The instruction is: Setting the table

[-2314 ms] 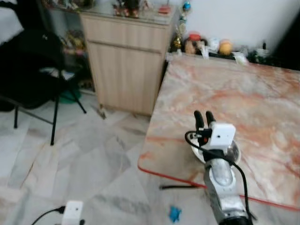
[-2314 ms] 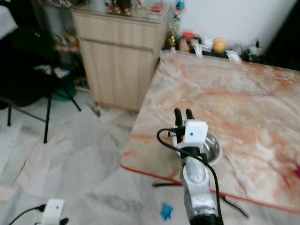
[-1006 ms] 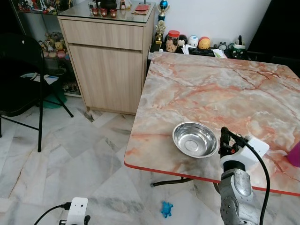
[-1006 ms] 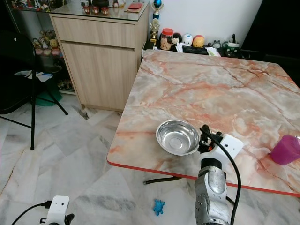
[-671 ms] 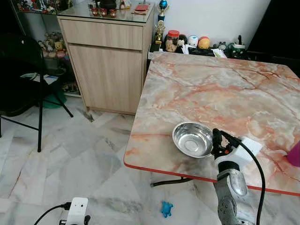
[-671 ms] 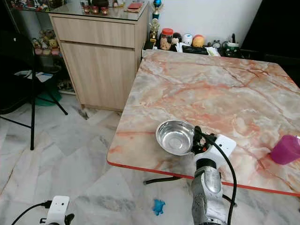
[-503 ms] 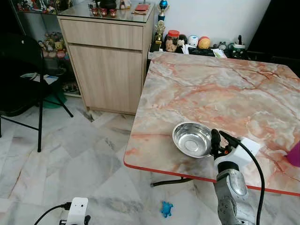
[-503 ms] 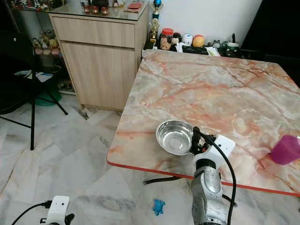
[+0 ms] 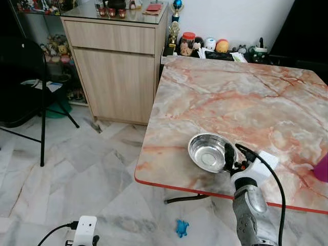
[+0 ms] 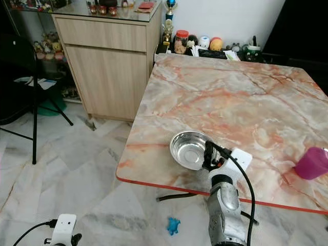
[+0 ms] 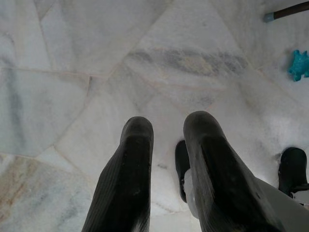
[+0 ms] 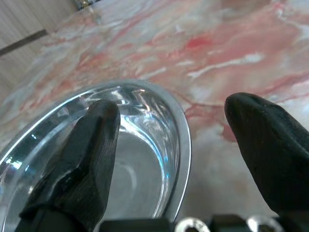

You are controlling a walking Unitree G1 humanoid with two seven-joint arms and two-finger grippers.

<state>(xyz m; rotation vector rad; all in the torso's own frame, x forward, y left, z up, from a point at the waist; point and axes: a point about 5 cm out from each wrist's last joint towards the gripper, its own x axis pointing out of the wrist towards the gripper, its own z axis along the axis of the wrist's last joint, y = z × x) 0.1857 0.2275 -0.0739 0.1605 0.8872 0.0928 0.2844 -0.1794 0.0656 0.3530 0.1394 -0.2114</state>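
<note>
A steel bowl sits near the front edge of the marble table. My right gripper is open at the bowl's right rim. In the right wrist view the rim runs between the two fingers: one finger is over the inside of the bowl and the other is outside it, above the marble. A pink cup stands near the table's right edge. My left gripper hangs idle over the floor, its fingers a narrow gap apart with nothing between them.
A wooden cabinet stands left of the table, with jars and trinkets beyond the table's far edge. A black folding chair is at far left. A small blue toy lies on the tiled floor under the table's front edge.
My right gripper has slid left from beside the bowl to its right rim, which now lies between the fingers. The bowl and cup have stayed put.
</note>
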